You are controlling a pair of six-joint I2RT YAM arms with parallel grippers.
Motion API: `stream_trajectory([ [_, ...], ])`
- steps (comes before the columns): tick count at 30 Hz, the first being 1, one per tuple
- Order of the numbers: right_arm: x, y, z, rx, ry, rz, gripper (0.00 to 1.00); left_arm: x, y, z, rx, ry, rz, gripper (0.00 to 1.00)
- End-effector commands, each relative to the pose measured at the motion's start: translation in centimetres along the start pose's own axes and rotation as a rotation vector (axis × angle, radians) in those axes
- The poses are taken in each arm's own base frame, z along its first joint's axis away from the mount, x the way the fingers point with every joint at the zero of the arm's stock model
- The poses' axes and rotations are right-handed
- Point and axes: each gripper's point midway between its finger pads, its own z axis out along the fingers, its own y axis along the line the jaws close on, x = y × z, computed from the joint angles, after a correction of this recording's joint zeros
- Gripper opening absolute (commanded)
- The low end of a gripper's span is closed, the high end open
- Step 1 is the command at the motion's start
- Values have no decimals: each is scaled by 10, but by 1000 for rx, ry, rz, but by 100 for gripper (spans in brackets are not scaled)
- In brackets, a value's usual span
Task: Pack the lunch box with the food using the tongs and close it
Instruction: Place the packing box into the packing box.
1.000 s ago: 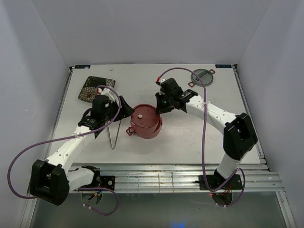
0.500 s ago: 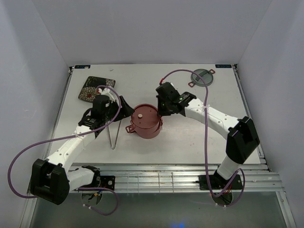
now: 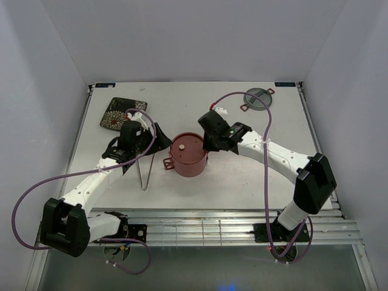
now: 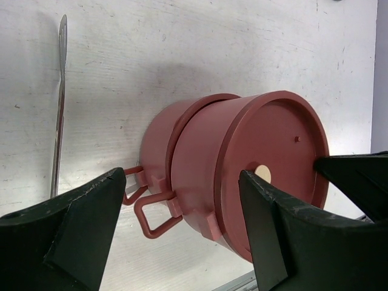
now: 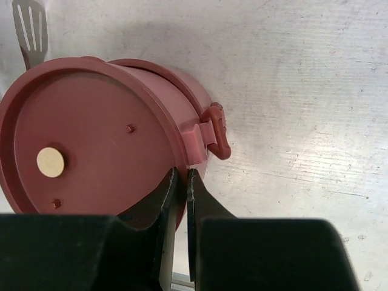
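The table (image 3: pixel 242 176) holds everything, with the two arms reaching in from its near edge toward the middle. There stands the lunch box (image 3: pixel 187 154), its two red bowls stacked and a flat red lid (image 5: pixel 91 139) covering the top one. The food is out of sight, so whether it is all packed inside cannot be told.

The left gripper (image 4: pixel 182 174) hangs beside the box's left flank with its jaws spread wide and nothing in them. The right gripper (image 5: pixel 182 176) is pinched tight on the box's right rim just beside a side handle (image 5: pixel 217 130).

The grey top lid (image 3: pixel 257 97) lies well apart at the far right of the table, and the patterned plate (image 3: pixel 123 113) sits at the far left. The tongs (image 3: pixel 144 173) rest flat on the table under the left arm.

The step in hand looks like squaring up the stack before capping it. Any push from the gripping fingertips should be low and slow, so that the upper bowl does not slide off the lower. The open left jaws can act as a stop on the other side. The grey lid needs fetching next.
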Motion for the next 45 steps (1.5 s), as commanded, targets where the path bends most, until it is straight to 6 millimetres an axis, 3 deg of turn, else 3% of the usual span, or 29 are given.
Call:
stream_trajectory([
  [1,-19,11,-12,-34,-101,91,8,-10,-6,-3,24,-29,19,86],
  [21,-9,3,-15,7,-172,184,8,-9,-14,-5,66,-29,11,85],
  [45,-17,21,-2,-19,-167,170,8,-9,-10,-1,51,-24,18,85],
])
